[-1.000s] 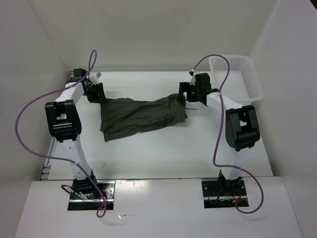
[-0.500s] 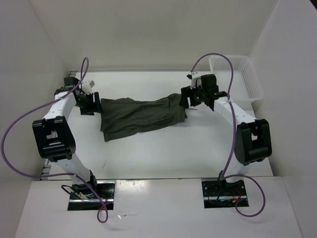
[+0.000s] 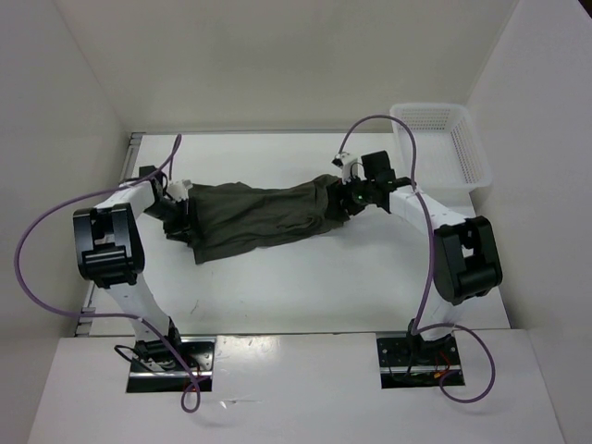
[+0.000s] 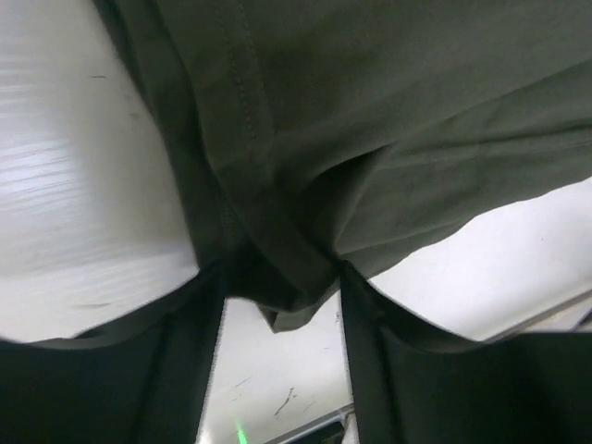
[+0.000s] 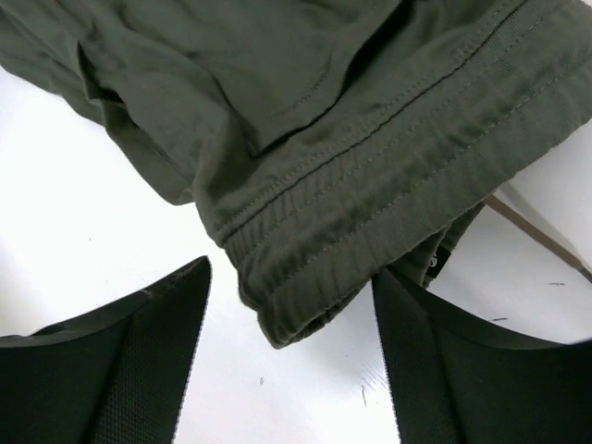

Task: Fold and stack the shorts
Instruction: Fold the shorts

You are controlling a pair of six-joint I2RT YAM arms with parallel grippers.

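matt olive cloth shorts, smooth white table, plastic mesh basket

1 pr shorts, 1 basket, 2 arms (L, R)

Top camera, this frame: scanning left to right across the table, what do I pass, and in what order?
left pincer → shorts → right pincer → basket
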